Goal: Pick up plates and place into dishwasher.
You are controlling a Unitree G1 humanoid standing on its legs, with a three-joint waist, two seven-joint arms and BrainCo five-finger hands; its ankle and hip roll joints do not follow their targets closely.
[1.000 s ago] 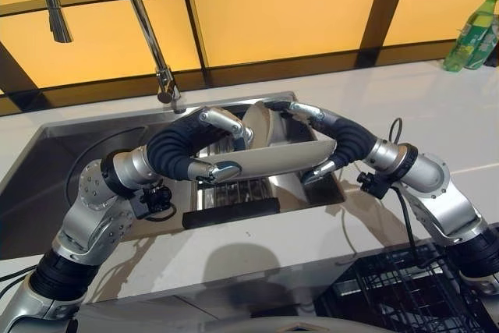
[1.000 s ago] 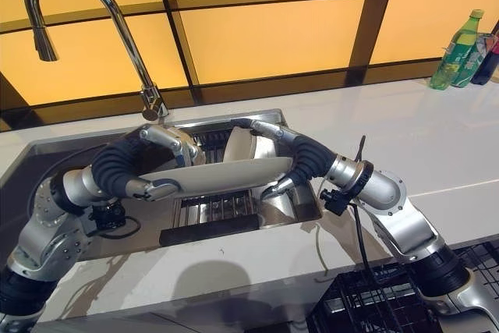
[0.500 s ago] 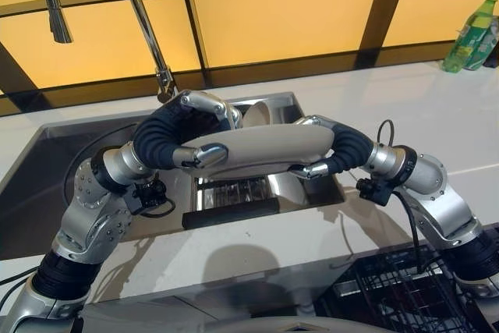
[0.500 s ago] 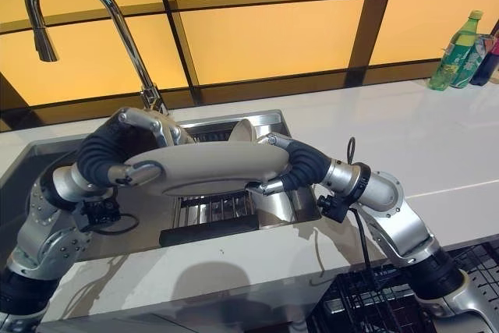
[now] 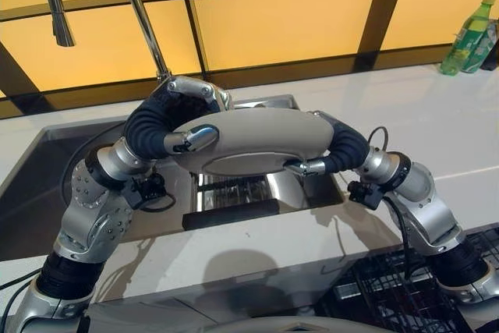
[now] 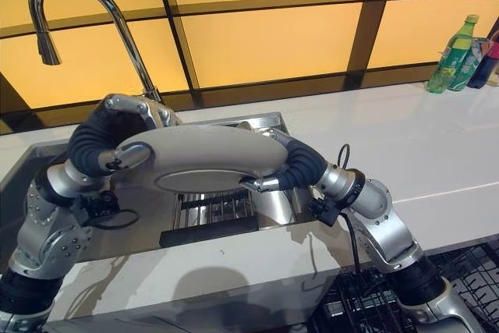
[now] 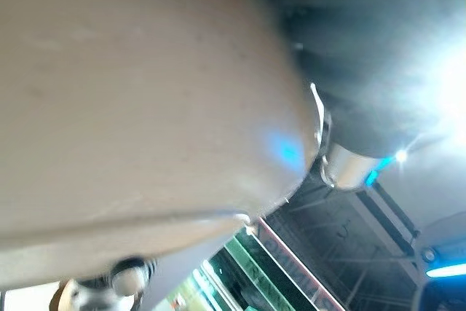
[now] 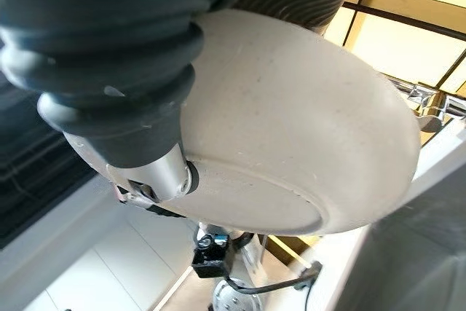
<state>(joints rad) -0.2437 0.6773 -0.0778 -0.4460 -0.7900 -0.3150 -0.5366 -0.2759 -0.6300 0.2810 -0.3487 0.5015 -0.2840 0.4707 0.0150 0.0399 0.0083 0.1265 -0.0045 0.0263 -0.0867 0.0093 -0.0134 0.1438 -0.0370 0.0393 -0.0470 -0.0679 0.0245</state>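
A: Sink point(image 5: 47, 185) set into the white counter point(image 5: 437, 115), tall faucet point(image 5: 109, 5) behind it. Dishwasher rack point(image 5: 405, 294) low at the robot's right. Why is the plate up there?

B: Plate point(image 5: 249, 139) is held in the air above the sink's drying rack point(image 5: 234, 193), clear of the basin. My guess: raised so it can swing right and down to the rack.

A: Why both hands?

B: It's wide. Left hand point(image 5: 181, 124) curls round its left rim, thumb on the underside; right hand point(image 5: 331, 150) clamps the opposite rim the same way. Opposed grips keep it from tipping, I'd judge.

A: Plate itself?

B: Cream, oval-looking from here, tilted with its underside and foot ring toward the camera. Faint specks in the right wrist view; glazed, likely slippery.
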